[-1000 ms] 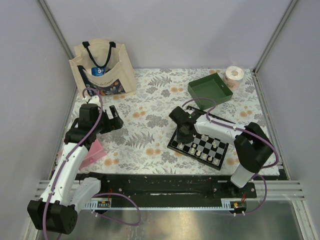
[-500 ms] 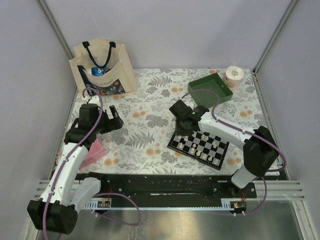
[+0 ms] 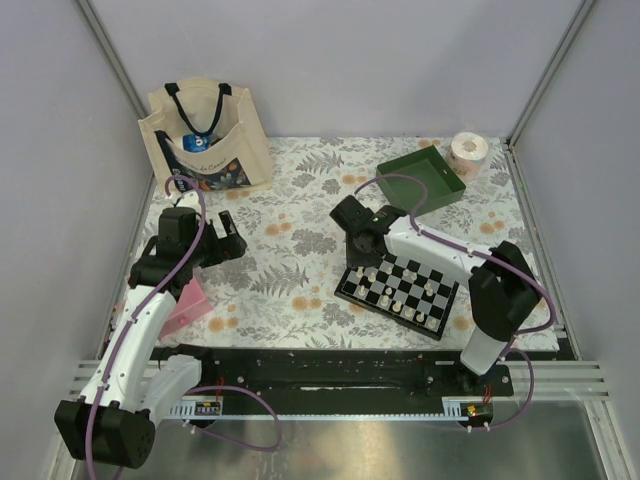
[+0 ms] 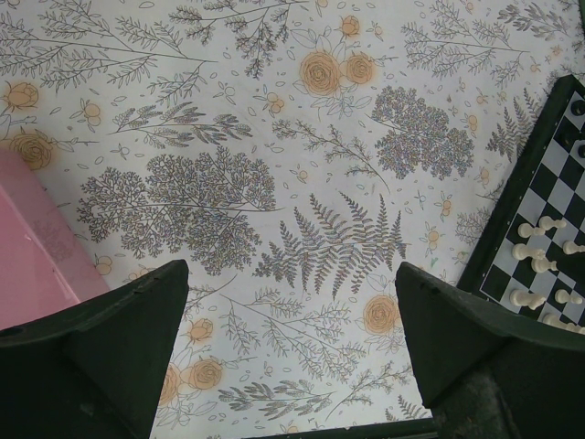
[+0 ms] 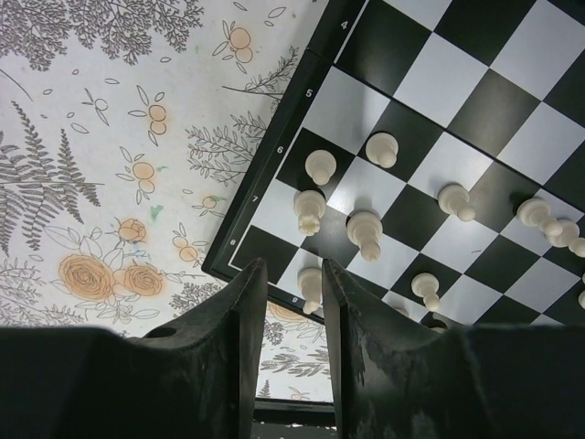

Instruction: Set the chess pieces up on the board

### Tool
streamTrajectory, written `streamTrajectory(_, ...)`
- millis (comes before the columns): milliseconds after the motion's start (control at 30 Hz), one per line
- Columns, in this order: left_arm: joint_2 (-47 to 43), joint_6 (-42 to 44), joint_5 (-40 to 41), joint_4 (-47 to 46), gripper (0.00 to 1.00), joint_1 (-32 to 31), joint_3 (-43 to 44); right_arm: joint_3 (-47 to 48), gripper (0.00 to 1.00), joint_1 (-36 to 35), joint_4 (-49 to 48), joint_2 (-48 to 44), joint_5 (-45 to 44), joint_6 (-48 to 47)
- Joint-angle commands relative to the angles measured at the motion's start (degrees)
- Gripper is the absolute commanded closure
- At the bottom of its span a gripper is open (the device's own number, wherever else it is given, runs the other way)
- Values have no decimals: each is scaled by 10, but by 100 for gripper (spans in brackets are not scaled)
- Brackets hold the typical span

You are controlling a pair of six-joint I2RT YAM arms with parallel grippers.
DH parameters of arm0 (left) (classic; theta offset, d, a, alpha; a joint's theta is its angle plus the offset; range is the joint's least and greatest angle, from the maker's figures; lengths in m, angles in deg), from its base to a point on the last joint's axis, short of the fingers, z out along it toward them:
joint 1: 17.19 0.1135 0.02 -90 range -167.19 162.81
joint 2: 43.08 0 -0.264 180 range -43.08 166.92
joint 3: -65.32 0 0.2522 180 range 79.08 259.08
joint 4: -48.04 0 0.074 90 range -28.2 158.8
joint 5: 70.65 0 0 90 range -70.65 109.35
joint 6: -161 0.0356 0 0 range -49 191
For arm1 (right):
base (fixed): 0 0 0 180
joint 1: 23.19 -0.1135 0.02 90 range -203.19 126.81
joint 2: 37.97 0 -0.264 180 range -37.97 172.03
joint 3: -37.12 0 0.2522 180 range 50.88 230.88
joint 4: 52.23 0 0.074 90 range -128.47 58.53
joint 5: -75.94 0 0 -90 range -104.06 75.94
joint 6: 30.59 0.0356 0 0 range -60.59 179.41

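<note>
The checkered board (image 3: pixel 346 291) lies right of centre on the floral cloth, with several cream-white chess pieces (image 3: pixel 389 297) standing on it. My right gripper (image 3: pixel 363 250) hovers above the board's left corner. In the right wrist view its fingers (image 5: pixel 292 270) stand a narrow gap apart and hold nothing. A white piece (image 5: pixel 311 285) stands next to the corner square far below that gap, and more white pieces (image 5: pixel 366 230) stand beside it. My left gripper (image 3: pixel 234 245) is wide open and empty (image 4: pixel 291 270) over bare cloth, left of the board (image 4: pixel 535 197). A black piece (image 4: pixel 576 107) shows at the board's edge.
A green tray (image 3: pixel 420 180) sits behind the board, with a paper roll (image 3: pixel 468 152) at the back right. A cloth tote bag (image 3: pixel 205 140) stands at the back left. A pink object (image 3: pixel 190 305) lies under the left arm and shows in the left wrist view (image 4: pixel 32 247).
My right gripper has lifted off the board's near-left squares and drawn back towards the board's left corner. The left arm has not moved.
</note>
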Motion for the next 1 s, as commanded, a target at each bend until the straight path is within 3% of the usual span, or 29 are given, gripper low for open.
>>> streamTrajectory(0, -2, 4, -12, -29, 1, 3, 0, 26, 61, 7, 6, 18, -1, -8)
streamTrajectory(500, 0, 4, -13, -28, 1, 3, 0, 8, 61, 24, -30, 49, 46, -19)
streamTrajectory(967, -2, 4, -11, -28, 1, 3, 0, -12, 61, 25, -29, 49, 33, -10)
